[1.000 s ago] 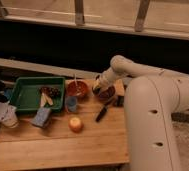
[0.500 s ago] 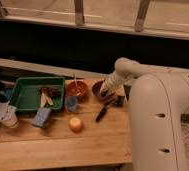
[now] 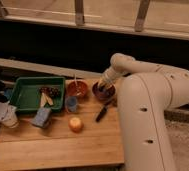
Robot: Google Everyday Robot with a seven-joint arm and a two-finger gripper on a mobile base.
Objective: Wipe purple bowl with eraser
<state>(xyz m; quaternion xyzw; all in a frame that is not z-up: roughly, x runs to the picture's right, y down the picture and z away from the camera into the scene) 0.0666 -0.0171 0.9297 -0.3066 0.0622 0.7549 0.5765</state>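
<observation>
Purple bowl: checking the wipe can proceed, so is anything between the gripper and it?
Nothing visible. The gripper is down at the purple bowl itself; the orange-red bowl sits apart, to its left in the picture.

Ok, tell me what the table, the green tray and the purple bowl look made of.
Table: wood, pale planks with visible seams. Green tray: probably plastic, one even colour with a moulded rim. Purple bowl: matte, no glints, plastic or ceramic; the look leaves it open. The gripper is just over the bowl.
</observation>
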